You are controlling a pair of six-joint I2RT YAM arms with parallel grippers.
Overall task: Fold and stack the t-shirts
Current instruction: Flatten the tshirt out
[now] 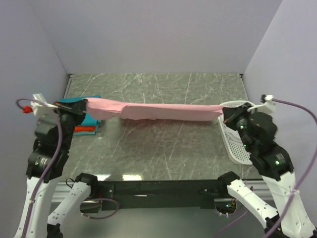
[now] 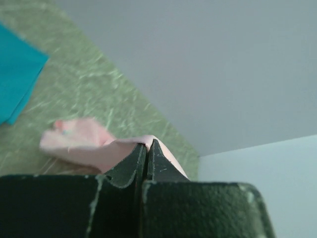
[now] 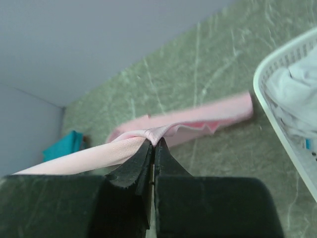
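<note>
The light pink t-shirt [image 1: 158, 110] hangs stretched in a long band above the table between both grippers. My left gripper [image 1: 83, 106] is shut on its left end; the pink cloth [image 2: 86, 144] shows pinched at the fingertips. My right gripper [image 1: 224, 117] is shut on its right end, cloth [image 3: 163, 130] bunched at the tips. A folded teal t-shirt [image 1: 90, 118] lies at the left with an orange-red shirt [image 1: 84, 130] under it. The teal shirt also shows in the left wrist view [image 2: 17, 74]. White cloth [image 3: 297, 94] lies in the basket.
A white perforated plastic basket [image 1: 237, 144] stands at the right edge of the green marble table [image 1: 158, 153], under my right arm; its rim shows in the right wrist view [image 3: 277, 114]. Grey walls close in the back and both sides.
</note>
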